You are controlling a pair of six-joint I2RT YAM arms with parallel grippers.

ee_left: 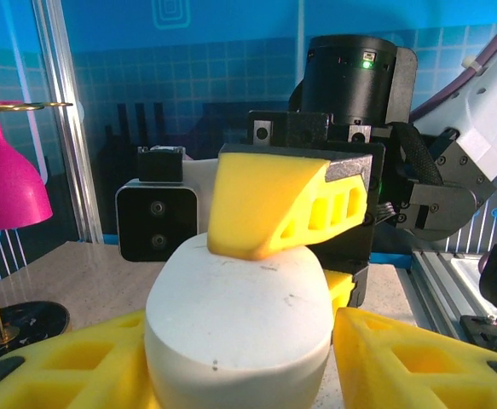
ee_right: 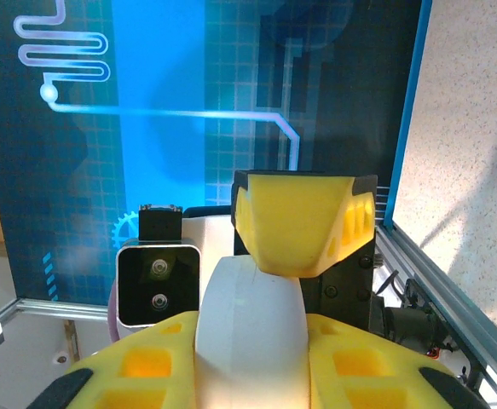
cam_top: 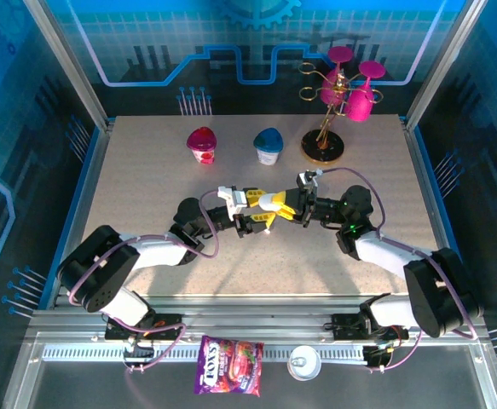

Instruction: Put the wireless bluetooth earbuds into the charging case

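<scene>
Case: a white, pebble-shaped case is held between my two arms over the middle of the surface.
Left end effector: the left end effector is part open around the case, with a yellow finger at each of its flanks in the left wrist view.
Right end effector: the right end effector is clamped on the same case from the other side. One of its yellow fingers bears down on the case's top in the left wrist view.
Meeting point: from above, the two end effectors face each other nose to nose, with the case between them.
Earbuds: I cannot tell whether any sit inside the case.
Far side: a pink cup and a blue cup stand side by side and apart. To their right is a gold rack hung with pink glasses.
Near rail: a candy bag lies between the arm bases, with a small round white lid just to its right.
</scene>
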